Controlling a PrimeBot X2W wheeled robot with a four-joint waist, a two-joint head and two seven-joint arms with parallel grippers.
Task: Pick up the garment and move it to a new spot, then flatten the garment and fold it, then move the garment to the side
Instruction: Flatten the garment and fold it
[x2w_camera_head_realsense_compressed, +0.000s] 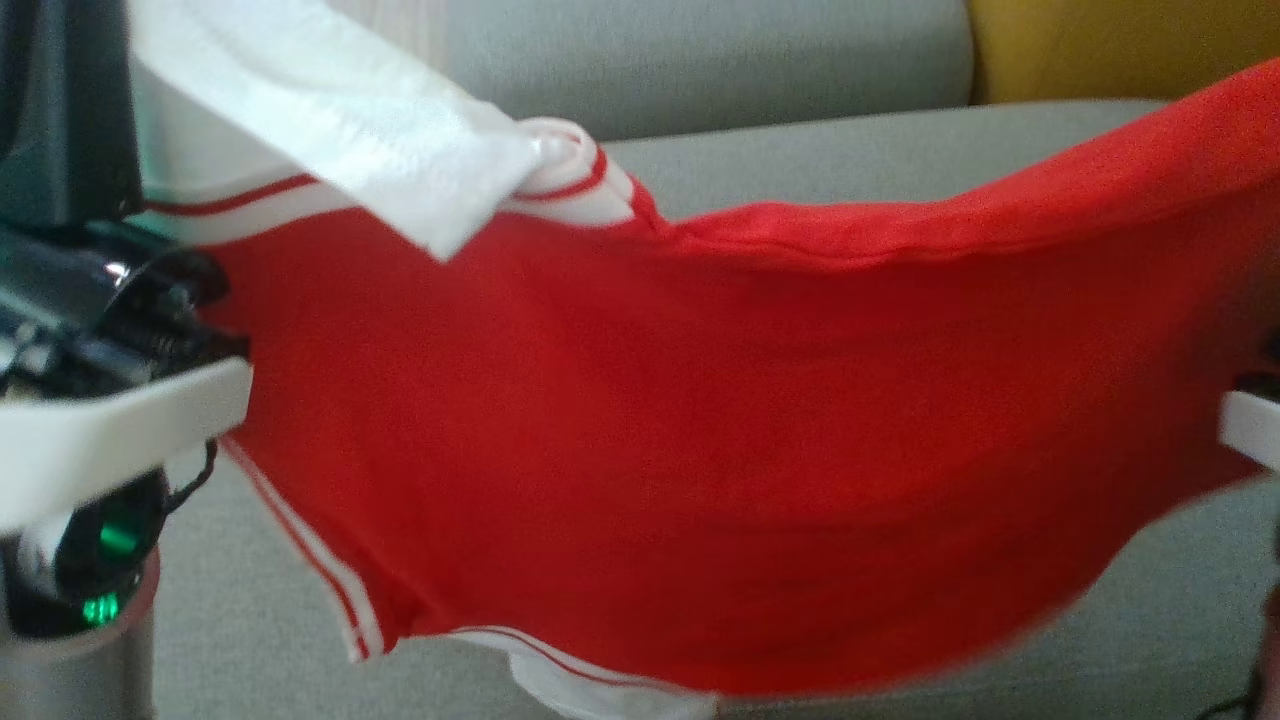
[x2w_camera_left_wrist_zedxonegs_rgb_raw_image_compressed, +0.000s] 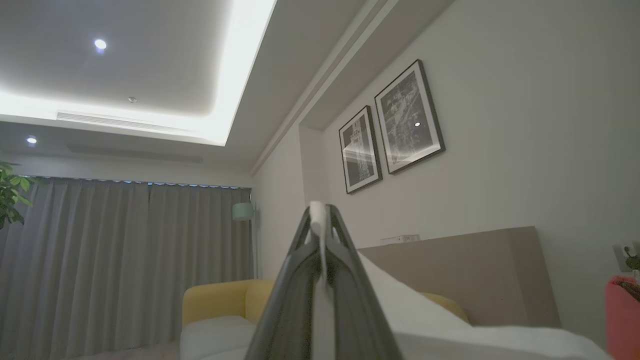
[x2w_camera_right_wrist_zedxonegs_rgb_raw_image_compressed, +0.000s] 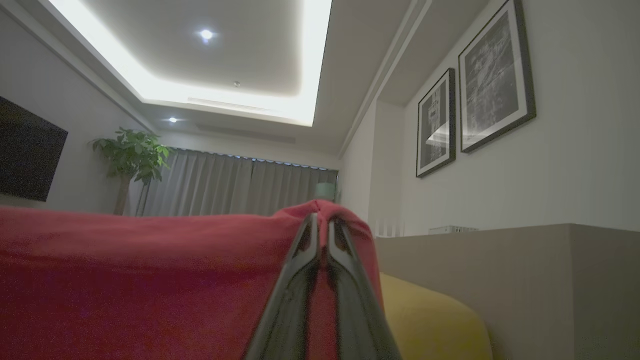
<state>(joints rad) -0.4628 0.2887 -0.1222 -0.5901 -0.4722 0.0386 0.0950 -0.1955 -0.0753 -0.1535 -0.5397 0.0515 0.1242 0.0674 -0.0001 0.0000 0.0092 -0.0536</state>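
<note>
Currently the left gripper (x2w_camera_left_wrist_zedxonegs_rgb_raw_image_compressed: 320, 216) is clamping its two dark fingers (x2w_camera_left_wrist_zedxonegs_rgb_raw_image_compressed: 295, 290) shut on a white edge of the garment (x2w_camera_head_realsense_compressed: 700, 400), with the pale cloth showing between the tips and draping away to that view's right. The right gripper (x2w_camera_right_wrist_zedxonegs_rgb_raw_image_compressed: 322, 222) is likewise pinching closed on a red fold, and the red body is spreading off to that view's left.

Between the two grips the garment is hanging in the air as a sagging red sheet. Its striped white collar (x2w_camera_head_realsense_compressed: 570, 170) is sitting nearer the left grip, and a white-trimmed sleeve edge (x2w_camera_head_realsense_compressed: 345, 600) is dangling below. Behind and beneath it the grey sofa (x2w_camera_head_realsense_compressed: 800, 150) is stretching across, with a yellow cushion (x2w_camera_head_realsense_compressed: 1120, 50) at the far right. Whether the lowest hem is brushing the seat, I cannot tell.

The fabric is looking like a light, soft knit: it is bowing in the middle and probably collapsing wherever nothing is supporting it. Thin single layers are likely slipping out of a pinch most easily, so the doubled seams, the shoulders, collar band and hem, are seeming the safest places to hold.
</note>
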